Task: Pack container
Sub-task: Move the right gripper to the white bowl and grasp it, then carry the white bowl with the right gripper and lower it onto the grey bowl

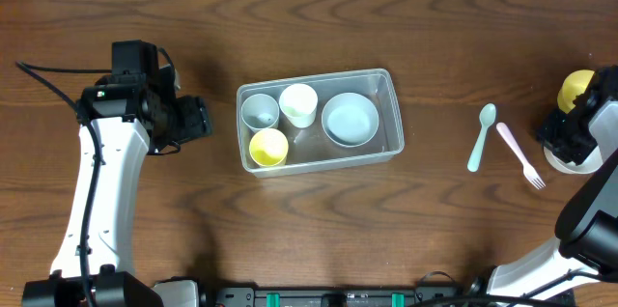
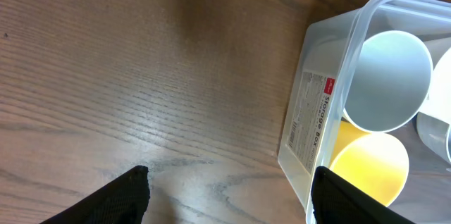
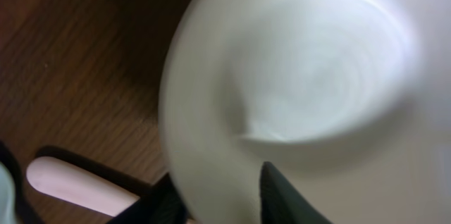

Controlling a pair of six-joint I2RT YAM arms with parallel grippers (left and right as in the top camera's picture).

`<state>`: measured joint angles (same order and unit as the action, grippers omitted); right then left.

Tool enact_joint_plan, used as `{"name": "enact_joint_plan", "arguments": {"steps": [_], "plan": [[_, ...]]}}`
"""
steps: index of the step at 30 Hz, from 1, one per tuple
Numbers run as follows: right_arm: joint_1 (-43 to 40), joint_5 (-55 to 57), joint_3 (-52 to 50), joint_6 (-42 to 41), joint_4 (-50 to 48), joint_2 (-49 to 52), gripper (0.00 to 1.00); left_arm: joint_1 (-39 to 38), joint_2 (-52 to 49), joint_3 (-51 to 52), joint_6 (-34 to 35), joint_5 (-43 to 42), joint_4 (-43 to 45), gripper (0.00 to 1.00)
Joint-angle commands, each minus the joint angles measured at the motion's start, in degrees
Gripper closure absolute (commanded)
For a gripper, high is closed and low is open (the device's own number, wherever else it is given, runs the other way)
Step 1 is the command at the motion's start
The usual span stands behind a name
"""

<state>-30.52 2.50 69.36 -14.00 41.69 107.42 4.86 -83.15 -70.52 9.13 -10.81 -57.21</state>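
Observation:
The clear rectangular container (image 1: 386, 104) sits mid-table and holds a grey cup (image 1: 259, 111), a white cup (image 1: 298, 104), a yellow cup (image 1: 268, 147) and a pale blue bowl (image 1: 350, 119). My left gripper (image 1: 198, 119) hovers just left of it, open and empty; in its wrist view the gripper (image 2: 229, 182) straddles bare wood beside the container wall (image 2: 310, 122). At the far right my right gripper (image 1: 575, 133) is down on a white bowl (image 1: 570, 160). In the right wrist view the gripper (image 3: 215, 182) has one finger inside and one outside the bowl's (image 3: 317, 76) rim, closing on it.
A teal spoon (image 1: 481, 137) and a pink fork (image 1: 519, 154) lie on the wood between the container and the right arm. The fork's handle (image 3: 77, 185) shows beside the bowl. A yellow object (image 1: 577, 83) stands behind the right gripper at the table's right edge.

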Motion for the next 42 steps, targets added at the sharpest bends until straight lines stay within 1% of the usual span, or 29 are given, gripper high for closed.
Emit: {"name": "enact_joint_plan", "arguments": {"steps": [1, 2, 5, 8, 11, 14, 19, 24, 28, 30, 33, 38, 42], "plan": [[0.83, 0.0, -0.15, -0.07, -0.13, 0.61, 0.75, 0.2, 0.11, -0.04, -0.57, -0.31, -0.33, 0.26], [0.87, 0.0, -0.15, -0.07, -0.13, 0.61, 0.78, 0.2, 0.11, -0.04, -0.57, -0.31, -0.33, 0.26], [0.96, 0.0, -0.15, -0.09, -0.15, 0.61, 0.81, 0.2, 0.11, -0.04, -0.55, -0.31, -0.33, 0.26], [0.98, -0.11, -0.15, -0.07, -0.15, 0.61, 0.89, 0.2, 0.11, -0.04, -0.55, -0.31, -0.33, 0.26], [0.98, -0.9, -0.15, -0.04, -0.2, 0.61, 0.95, 0.2, 0.11, -0.04, -0.57, -0.31, -0.33, 0.26], [0.98, -1.29, -0.09, -0.07, -0.15, 0.59, 0.99, 0.2, 0.11, -0.04, -0.57, -0.28, -0.33, 0.26], [1.77, -3.93, 0.2, 0.61, 0.09, -1.64, 0.99, 0.2, 0.11, -0.04, -0.57, -0.28, -0.33, 0.26], [6.62, -6.01, 2.78, 4.04, 1.49, -9.44, 0.99, 0.2, 0.11, -0.04, -0.55, -0.31, -0.35, 0.26], [15.47, -6.43, 5.64, 9.46, 2.69, -18.01, 0.99, 0.2, 0.13, -0.04, -0.55, -0.31, -0.46, 0.26], [23.23, -6.6, 6.86, 15.26, 2.71, -22.4, 0.99, 0.2, 0.13, -0.04, -0.55, -0.28, -0.42, 0.26], [32.76, -6.43, 7.19, 21.62, 2.71, -25.38, 0.99, 0.2, 0.11, -0.04, -0.55, -0.28, -0.33, 0.26], [49.42, -6.43, 7.17, 29.53, 3.91, -24.72, 0.99, 0.2, 0.13, -0.04, -0.55, -0.31, -0.35, 0.26], [58.82, -6.38, 7.15, 31.89, 3.74, -21.9, 0.99, 0.2, 0.13, -0.04, -0.55, -0.31, -0.35, 0.26]]}}
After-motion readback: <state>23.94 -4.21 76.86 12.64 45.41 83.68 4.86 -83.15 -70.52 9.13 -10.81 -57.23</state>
